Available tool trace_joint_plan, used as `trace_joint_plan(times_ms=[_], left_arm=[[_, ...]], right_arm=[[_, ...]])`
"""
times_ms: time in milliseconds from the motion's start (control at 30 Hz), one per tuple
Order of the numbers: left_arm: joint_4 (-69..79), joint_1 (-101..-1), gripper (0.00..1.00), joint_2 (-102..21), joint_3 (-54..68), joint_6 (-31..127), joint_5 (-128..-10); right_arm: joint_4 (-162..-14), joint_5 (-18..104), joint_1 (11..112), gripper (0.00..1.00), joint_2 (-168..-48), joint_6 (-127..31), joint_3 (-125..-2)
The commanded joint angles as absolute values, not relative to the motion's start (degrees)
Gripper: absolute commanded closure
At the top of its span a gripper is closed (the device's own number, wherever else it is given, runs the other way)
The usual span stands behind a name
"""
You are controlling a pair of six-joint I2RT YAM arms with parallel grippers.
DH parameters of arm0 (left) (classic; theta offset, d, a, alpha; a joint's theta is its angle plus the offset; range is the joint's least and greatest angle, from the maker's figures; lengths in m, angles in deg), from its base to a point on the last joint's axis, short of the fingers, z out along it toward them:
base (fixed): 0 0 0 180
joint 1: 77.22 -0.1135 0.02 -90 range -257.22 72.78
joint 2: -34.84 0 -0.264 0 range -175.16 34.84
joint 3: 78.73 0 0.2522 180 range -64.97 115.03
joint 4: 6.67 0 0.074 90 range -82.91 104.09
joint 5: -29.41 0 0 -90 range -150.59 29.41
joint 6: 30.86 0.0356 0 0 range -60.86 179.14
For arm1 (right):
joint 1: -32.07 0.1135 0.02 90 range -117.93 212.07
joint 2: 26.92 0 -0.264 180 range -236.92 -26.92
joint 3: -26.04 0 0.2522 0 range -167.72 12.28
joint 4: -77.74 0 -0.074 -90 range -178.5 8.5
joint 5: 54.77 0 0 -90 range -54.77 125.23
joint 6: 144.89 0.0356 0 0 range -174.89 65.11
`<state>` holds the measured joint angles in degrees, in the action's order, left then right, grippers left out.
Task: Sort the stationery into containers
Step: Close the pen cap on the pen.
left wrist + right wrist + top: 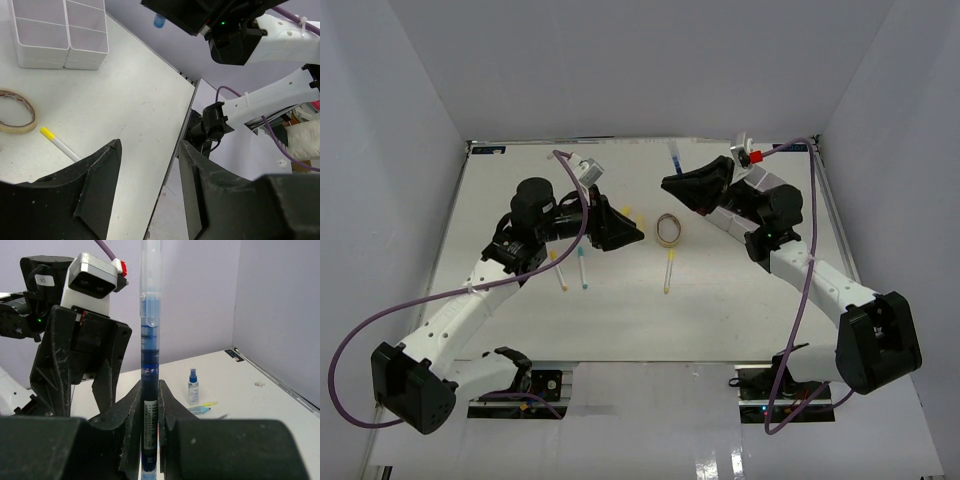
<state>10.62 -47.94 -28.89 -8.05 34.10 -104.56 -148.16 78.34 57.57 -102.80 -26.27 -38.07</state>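
Note:
My right gripper [670, 185] [150, 386] is shut on a blue pen [150, 355] that stands upright between its fingers, raised above the table. Its blue end shows in the left wrist view [159, 21]. The white four-compartment tray [60, 35] stands beyond a tan ring [669, 229] [17, 111]. A yellow-capped pen [669, 270] [57, 142] lies just in front of the ring. My left gripper [632, 234] [150, 147] is open and empty, high over the table left of the ring. Two more pens [560, 272] [582, 270] lie under the left arm.
A small blue-capped spray bottle [193, 386] stands at the far left of the table, with a yellow and a blue marker [200, 409] lying beside it. Small yellow pieces [628, 210] lie by the left gripper. White walls enclose the table on three sides.

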Motion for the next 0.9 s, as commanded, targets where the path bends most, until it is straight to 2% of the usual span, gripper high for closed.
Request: trace_joint_plan(times_ms=[0, 367, 567, 867], left_arm=[[11.4, -49.6, 0.40, -26.7, -6.3, 33.1, -104.6], [-3.0, -54.5, 0.26, -33.8, 2.4, 30.0, -110.9], [-7.3, -55.2, 0.25, -39.6, 9.3, 29.3, -112.7], [-13.7, -55.2, 0.23, -43.9, 13.2, 24.9, -113.6]], right_arm=[[-156.0, 75.1, 57.6, 0.92, -101.4, -25.0, -36.5], [-158.5, 76.0, 57.6, 0.92, -101.4, -24.5, -33.2], [-160.0, 76.5, 57.6, 0.92, -101.7, -23.3, -31.7], [-161.6, 77.6, 57.6, 0.92, -102.2, -22.0, -31.1]])
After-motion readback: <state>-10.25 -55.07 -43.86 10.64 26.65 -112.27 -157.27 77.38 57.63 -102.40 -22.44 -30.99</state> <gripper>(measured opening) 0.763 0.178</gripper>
